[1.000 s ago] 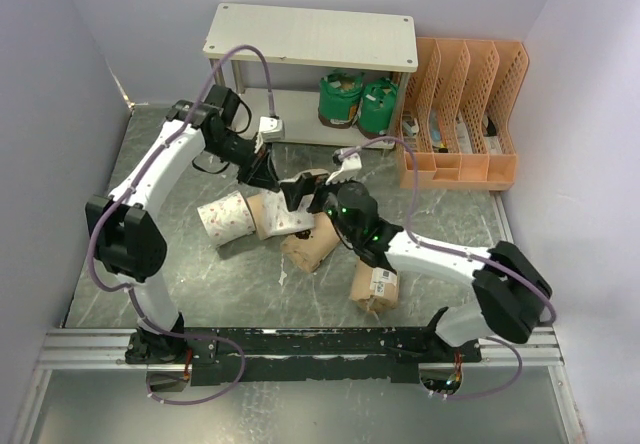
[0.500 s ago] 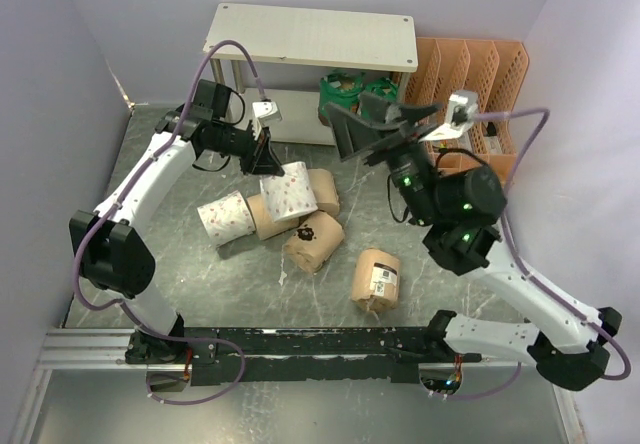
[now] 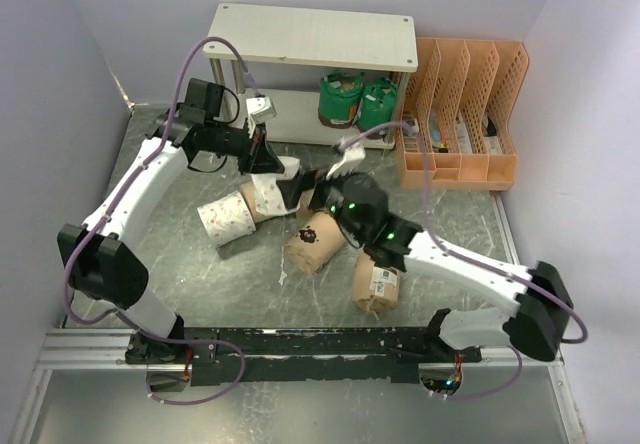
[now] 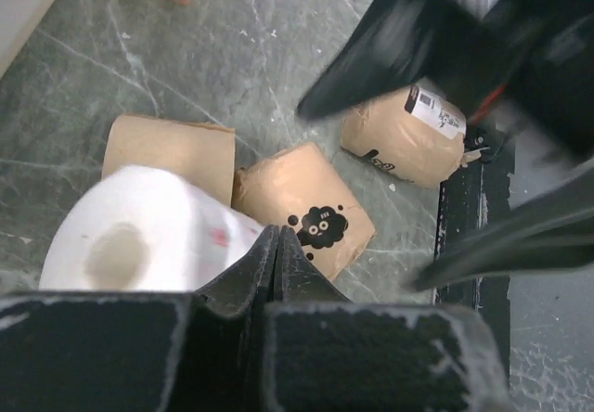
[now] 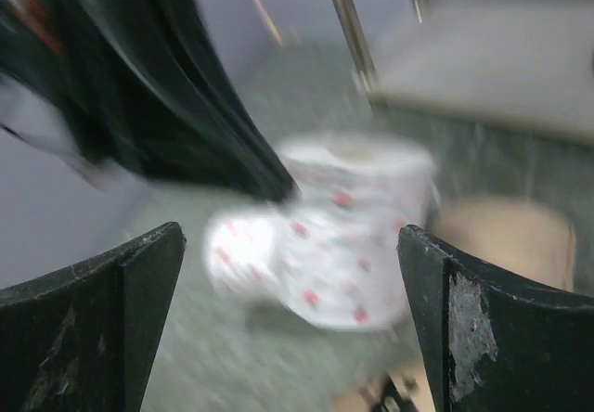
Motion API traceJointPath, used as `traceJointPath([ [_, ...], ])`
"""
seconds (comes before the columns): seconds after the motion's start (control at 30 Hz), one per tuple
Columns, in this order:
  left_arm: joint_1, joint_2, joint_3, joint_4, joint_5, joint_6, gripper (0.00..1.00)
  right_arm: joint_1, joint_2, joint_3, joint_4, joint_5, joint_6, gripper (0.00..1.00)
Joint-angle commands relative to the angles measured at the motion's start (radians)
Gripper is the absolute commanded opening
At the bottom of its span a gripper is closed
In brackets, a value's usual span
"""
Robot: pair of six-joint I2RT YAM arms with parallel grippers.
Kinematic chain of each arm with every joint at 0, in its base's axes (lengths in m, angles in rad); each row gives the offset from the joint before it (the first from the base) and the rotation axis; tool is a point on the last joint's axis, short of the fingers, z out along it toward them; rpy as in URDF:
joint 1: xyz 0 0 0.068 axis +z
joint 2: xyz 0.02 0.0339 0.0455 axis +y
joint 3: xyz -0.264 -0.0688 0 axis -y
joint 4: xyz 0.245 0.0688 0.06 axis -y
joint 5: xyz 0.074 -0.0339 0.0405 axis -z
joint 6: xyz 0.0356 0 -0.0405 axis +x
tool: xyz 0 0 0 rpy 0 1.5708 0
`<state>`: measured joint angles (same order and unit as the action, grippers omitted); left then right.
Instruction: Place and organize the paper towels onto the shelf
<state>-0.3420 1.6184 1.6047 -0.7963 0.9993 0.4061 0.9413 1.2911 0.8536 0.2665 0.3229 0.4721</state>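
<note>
Paper towels, squat tan and patterned cylinders, litter marbled table.

A: You worked inside pale lavender walls, closed on three sides and evenly lit.

B: Your tabletop was grey-green, marbled, scuffed white. An orange perforated file organizer stood at your far right, by the wall. A metal rail ran along your near edge.

The top view looks down on the table; the 2 close wrist views share a white patterned roll.
</note>
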Motion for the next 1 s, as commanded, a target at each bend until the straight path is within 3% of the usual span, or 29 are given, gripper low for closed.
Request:
traceJointPath([
  [0.0,-0.003,-0.069,-0.022,0.042,0.062,-0.015,0.07,0.008,-0.113,0.187,-0.010,0.010,-0.079,1.00],
  [0.17,-0.003,-0.098,-0.007,0.052,0.020,-0.017,0.07,0.010,-0.147,0.171,-0.010,-0.003,-0.059,1.00],
  [0.3,0.002,-0.104,0.121,0.021,-0.154,-0.090,0.07,0.010,-0.159,0.075,-0.020,0.038,-0.043,1.00],
  [0.43,0.031,-0.148,0.194,-0.027,-0.431,-0.155,0.07,0.011,-0.180,-0.002,-0.046,0.076,-0.047,1.00],
  [0.63,0.070,-0.380,-0.101,0.095,-0.956,-0.252,0.07,0.010,-0.187,-0.065,-0.052,0.111,-0.122,1.00],
  [0.7,0.082,-0.448,-0.180,0.101,-1.087,-0.308,1.00,0.006,-0.179,-0.080,-0.035,0.118,-0.157,1.00],
  [0.77,0.091,-0.510,-0.256,0.100,-1.194,-0.367,0.94,0.003,-0.162,-0.080,-0.025,0.113,-0.177,1.00],
  [0.87,0.098,-0.590,-0.354,0.086,-1.256,-0.390,0.94,-0.005,-0.115,-0.066,-0.003,0.085,-0.208,1.00],
  [0.97,0.122,-0.574,-0.381,0.020,-1.324,-0.402,0.93,-0.013,-0.029,0.021,-0.069,0.019,-0.227,1.00],
])
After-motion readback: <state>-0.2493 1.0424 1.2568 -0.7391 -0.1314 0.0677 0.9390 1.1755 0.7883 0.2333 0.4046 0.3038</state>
